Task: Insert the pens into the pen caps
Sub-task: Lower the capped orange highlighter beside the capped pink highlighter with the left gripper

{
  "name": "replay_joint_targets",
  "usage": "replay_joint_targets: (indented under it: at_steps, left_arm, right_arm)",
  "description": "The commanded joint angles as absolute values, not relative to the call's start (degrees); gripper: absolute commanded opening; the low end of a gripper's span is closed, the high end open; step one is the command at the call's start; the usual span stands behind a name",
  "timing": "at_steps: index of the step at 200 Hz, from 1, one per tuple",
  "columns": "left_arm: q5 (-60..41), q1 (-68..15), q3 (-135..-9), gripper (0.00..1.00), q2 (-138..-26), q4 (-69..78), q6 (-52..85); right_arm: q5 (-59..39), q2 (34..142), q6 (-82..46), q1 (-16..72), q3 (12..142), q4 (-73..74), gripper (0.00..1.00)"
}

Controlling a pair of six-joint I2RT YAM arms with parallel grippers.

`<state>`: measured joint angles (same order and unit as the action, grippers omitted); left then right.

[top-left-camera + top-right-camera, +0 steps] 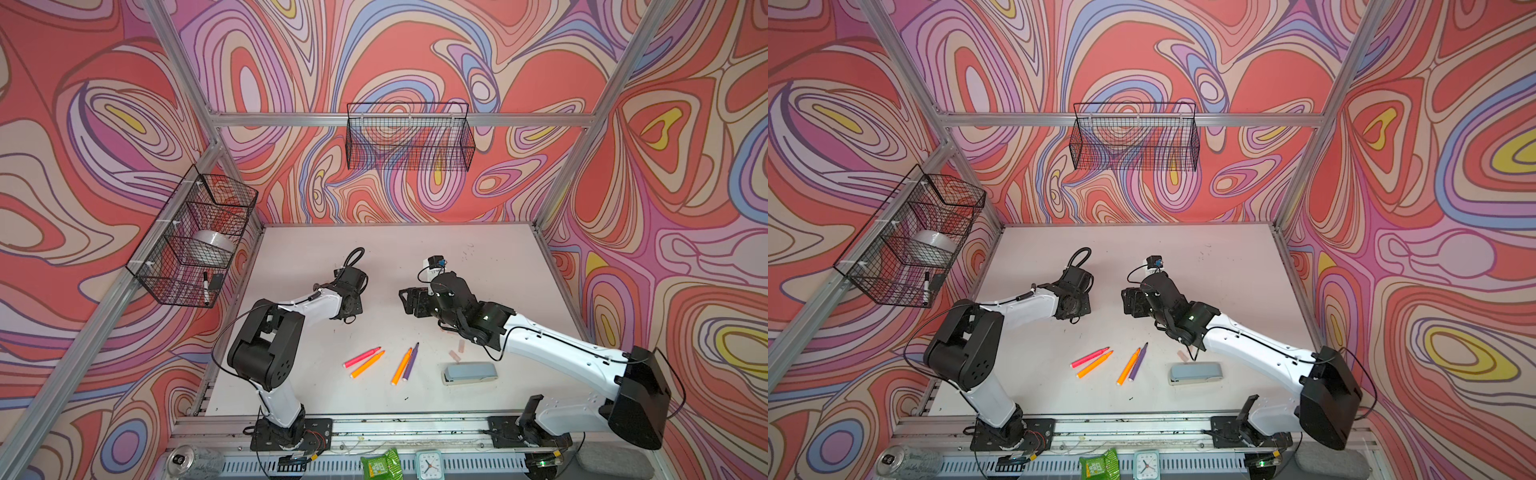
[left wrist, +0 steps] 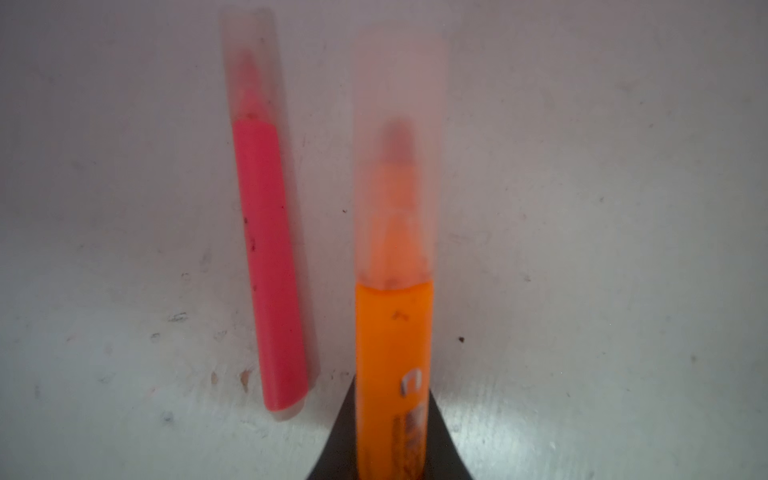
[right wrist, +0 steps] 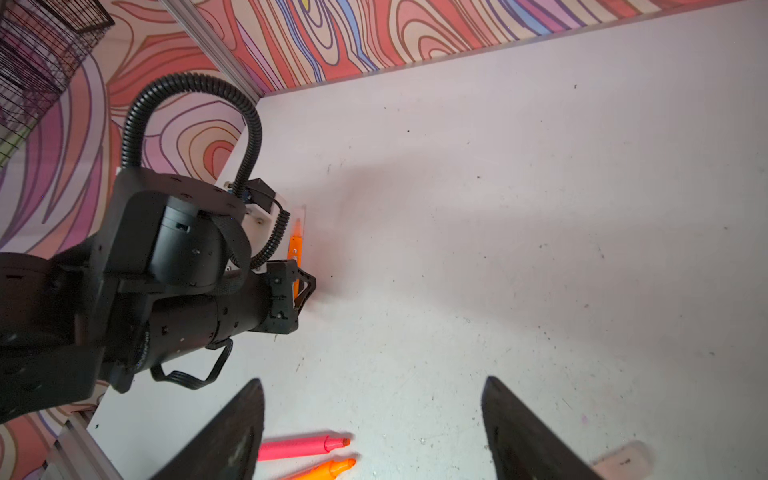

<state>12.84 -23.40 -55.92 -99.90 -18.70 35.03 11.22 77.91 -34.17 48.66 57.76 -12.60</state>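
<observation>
Orange pen (image 2: 392,332) w/ frosted cap (image 2: 397,166), tight in L gripper (image 2: 392,432); R gripper (image 3: 374,399) wide, empty

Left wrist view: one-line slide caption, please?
Left gripper shut on a slim orange felt-tip pen wearing a translucent plastic cap, beside a capped neon pink pen lying on the white tabletop.

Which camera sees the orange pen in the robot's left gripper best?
The left wrist view: the orange pen fills it, capped, clamped in the left gripper. The right wrist view shows it small. In both top views the left arm hides it.
</observation>
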Motion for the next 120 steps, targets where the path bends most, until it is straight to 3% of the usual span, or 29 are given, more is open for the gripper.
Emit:
replay_joint_targets:
  at_steps: [1,66,120]
  left_arm:
    - [11.43,-22.46,-57.73,0.00,-101.26,-20.22,36.74]
    - [10.46,-21.75,-59.41,0.00,-103.61,-21.31,36.91]
    - [10.55,-21.73,-60.20,0.13,-104.36,-22.21,36.74]
  right_arm:
    - [10.78,79.04,-35.24,48.26,57.47,-11.89,0.84]
    - [9.49,79.98,-35.70,48.00,57.83,-12.13,0.84]
    - [9.58,79.65,-35.89,47.96,57.83,-12.49,0.84]
